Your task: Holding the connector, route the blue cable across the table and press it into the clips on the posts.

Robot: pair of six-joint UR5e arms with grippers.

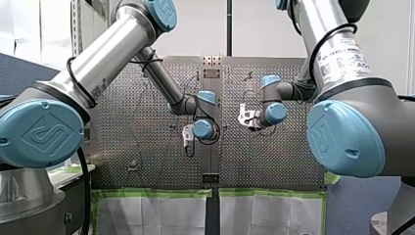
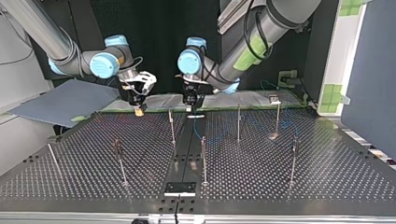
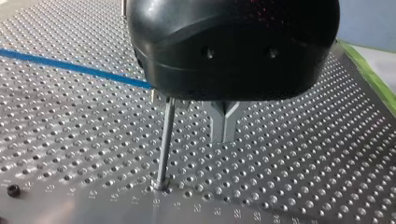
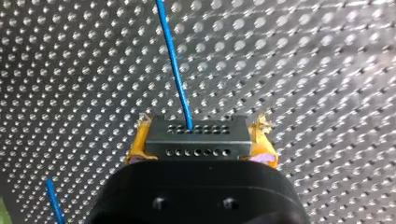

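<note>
**Connector gripped, cable heading for the nearest post**

Our right tool (image 4: 201,142) is closed on the connector (image 4: 196,133), a grey perforated block clamped between the yellow pads (image 4: 264,142). The blue cable (image 4: 175,65) leaves the block's front face and runs straight ahead over the bench (image 4: 327,70). A second stretch shows beside the tool.

Our left tool (image 3: 224,133) hangs low over the bench with its metal fingers brought together. We cannot tell whether they nip anything. Just beside them stands a post (image 3: 166,135), and the cable passes in behind the tool's black body at about the height of the post's top. The clip there is hidden.

We judge the step in hand to be leading the cable to this post. To do it well, we should hold the connector square so the cable does not twist. We should draw the line taut but not hard, bring it level with the clip, then press straight down. The other posts (image 2: 203,161) stand further across the bench.
</note>
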